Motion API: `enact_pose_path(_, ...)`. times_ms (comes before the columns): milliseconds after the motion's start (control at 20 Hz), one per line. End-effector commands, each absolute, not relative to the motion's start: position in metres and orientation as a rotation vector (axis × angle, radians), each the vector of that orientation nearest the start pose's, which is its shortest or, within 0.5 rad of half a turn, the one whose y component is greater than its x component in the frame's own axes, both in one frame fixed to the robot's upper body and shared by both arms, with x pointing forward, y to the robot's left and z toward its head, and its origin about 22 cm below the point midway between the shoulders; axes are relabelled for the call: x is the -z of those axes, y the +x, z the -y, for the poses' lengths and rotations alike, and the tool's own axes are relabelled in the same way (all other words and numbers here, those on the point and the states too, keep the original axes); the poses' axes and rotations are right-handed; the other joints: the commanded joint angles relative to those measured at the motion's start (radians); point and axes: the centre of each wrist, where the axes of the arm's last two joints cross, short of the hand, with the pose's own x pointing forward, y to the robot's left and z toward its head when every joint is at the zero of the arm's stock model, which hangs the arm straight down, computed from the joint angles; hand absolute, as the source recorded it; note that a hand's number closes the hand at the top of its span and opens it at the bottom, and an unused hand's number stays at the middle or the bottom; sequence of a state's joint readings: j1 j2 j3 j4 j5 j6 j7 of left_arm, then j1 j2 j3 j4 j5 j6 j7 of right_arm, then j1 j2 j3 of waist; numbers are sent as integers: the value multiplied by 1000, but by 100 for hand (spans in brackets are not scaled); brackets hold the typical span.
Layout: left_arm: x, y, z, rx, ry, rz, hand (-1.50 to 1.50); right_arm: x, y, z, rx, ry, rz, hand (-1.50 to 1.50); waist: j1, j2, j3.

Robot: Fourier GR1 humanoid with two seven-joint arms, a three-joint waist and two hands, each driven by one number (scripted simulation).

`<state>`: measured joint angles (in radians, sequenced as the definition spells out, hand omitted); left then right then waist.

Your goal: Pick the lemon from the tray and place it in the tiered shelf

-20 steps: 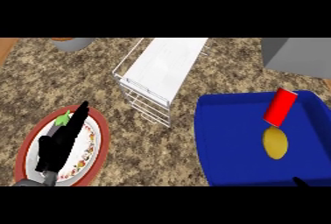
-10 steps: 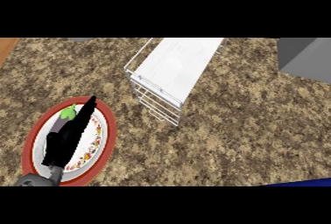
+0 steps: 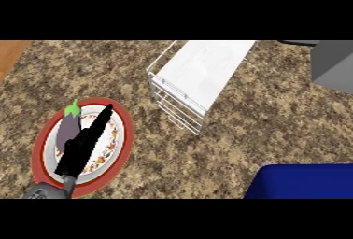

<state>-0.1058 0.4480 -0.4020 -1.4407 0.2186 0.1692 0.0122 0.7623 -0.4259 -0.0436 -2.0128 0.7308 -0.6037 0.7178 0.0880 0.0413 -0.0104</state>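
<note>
The left hand (image 3: pixel 82 148) lay fingers straight, holding nothing, over the plate (image 3: pixel 41 149) beside an eggplant (image 3: pixel 67 127); the wire tiered shelf (image 3: pixel 196 77) stood at two o'clock.

Speckled brown granite counter (image 3: pixel 276 135), wooden strip (image 3: pixel 10 53) at upper left, grey box (image 3: pixel 334 65) upper right

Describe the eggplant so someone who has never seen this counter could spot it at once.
Find the red-rimmed plate at the counter's left, apart from the white wire shelf. The eggplant lies along the plate's left side, beside the left hand, which is open over the plate. It is the only purple thing here, with a green stem.
</note>
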Motion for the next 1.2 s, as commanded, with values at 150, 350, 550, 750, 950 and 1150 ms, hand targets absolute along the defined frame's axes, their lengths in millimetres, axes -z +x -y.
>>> enact_pose_path(150, 19, 250, -247, 364, 68, 1353, 0, -55, 118, 301, -25, -1353, 555, -150, 1, -9, 3)
enact_pose_path(350, 26, 243, -249, 356, 48, 1340, 0, -65, 157, 277, -66, -1371, 472, -150, -5, -19, 4)
enact_pose_path(550, 24, 247, -249, 309, 65, 1331, 0, -60, 187, 244, -80, -1406, 433, -150, -40, -30, 7)
enact_pose_path(750, 24, 239, -244, 312, 101, 1327, 0, -62, 206, 230, -84, -1444, 392, -150, -60, -38, 9)
enact_pose_path(950, 40, 229, -260, 295, 114, 1319, 0, -56, 209, 218, -125, -1443, 357, -150, -79, -41, 9)
enact_pose_path(1150, 35, 241, -250, 275, 110, 1326, 0, -50, 226, 207, -145, -1434, 340, -150, -84, -40, 10)
